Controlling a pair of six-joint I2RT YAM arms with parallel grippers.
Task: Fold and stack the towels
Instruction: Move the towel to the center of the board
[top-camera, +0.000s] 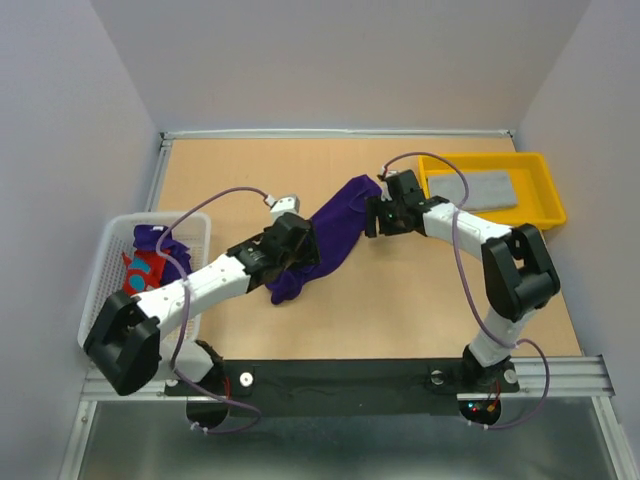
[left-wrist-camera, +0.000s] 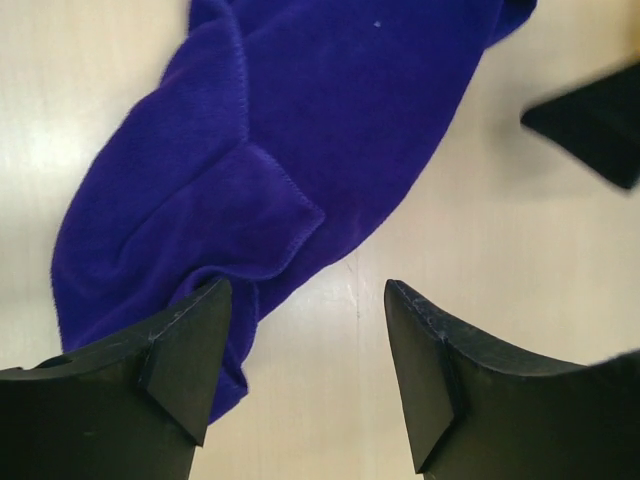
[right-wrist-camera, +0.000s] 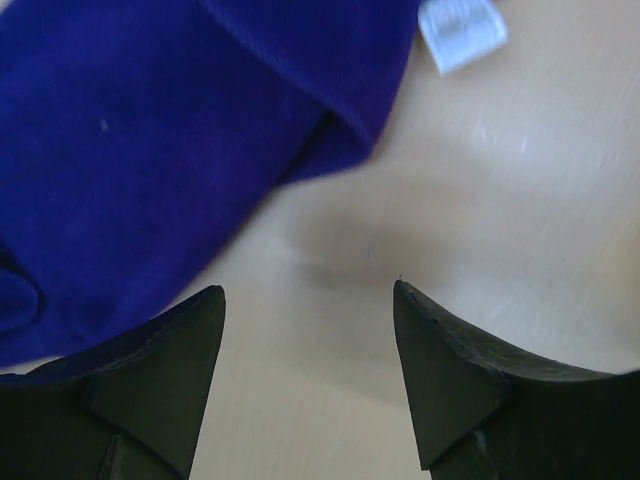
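Note:
A deep purple towel (top-camera: 335, 232) lies crumpled in a long diagonal strip in the middle of the table. My left gripper (top-camera: 297, 250) is open and empty at the strip's lower left part; in the left wrist view the purple towel (left-wrist-camera: 300, 130) lies just ahead of it, under its left finger (left-wrist-camera: 185, 360). My right gripper (top-camera: 375, 218) is open and empty beside the strip's upper right end; the right wrist view shows the purple towel (right-wrist-camera: 150, 150) with its white label (right-wrist-camera: 460, 32). A grey towel (top-camera: 485, 188) lies folded in the yellow tray. A second purple towel (top-camera: 160, 242) and a red towel (top-camera: 143, 270) lie in the basket.
The yellow plastic tray (top-camera: 545, 200) stands at the back right. The white mesh basket (top-camera: 115, 250) stands at the left edge. The right gripper's dark finger tip (left-wrist-camera: 595, 125) shows in the left wrist view. Bare wooden table (top-camera: 400, 300) lies in front.

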